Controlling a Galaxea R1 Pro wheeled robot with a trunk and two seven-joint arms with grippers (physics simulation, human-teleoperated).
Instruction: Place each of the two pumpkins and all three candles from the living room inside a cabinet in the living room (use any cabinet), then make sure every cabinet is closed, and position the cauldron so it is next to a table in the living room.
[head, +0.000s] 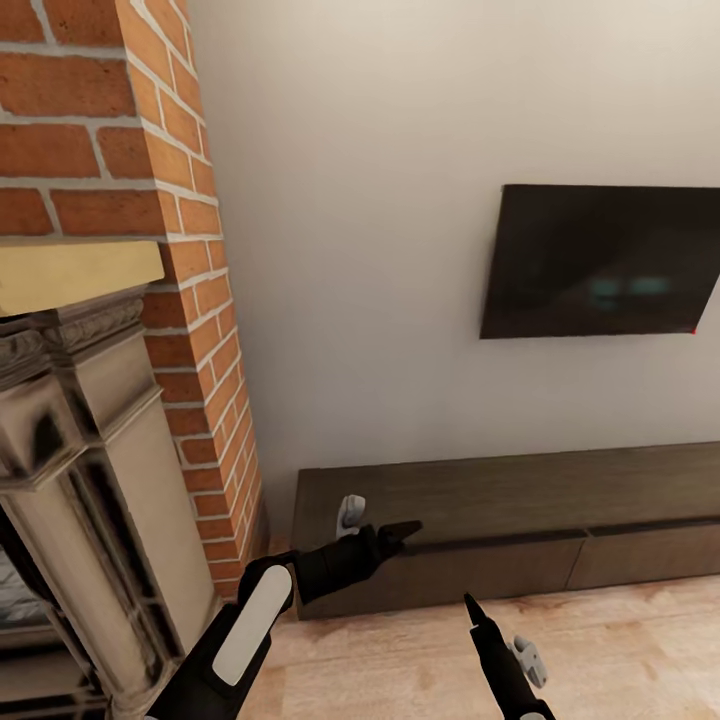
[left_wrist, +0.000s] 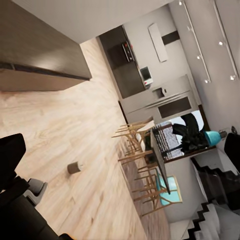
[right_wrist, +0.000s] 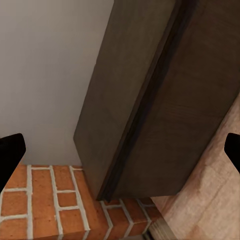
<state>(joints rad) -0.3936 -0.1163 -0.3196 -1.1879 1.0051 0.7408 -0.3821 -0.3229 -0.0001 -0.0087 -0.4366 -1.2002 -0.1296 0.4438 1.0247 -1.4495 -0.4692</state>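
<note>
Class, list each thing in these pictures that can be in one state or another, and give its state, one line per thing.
cabinet: drawer fronts shut, nothing pulled out
television: screen dark, off
candle: standing upright on the wood floor, apart from the cabinet
left pincer: in front of the cabinet, holding nothing visible; open or shut cannot be told
right pincer: open, empty, pointing at the cabinet's end
</note>
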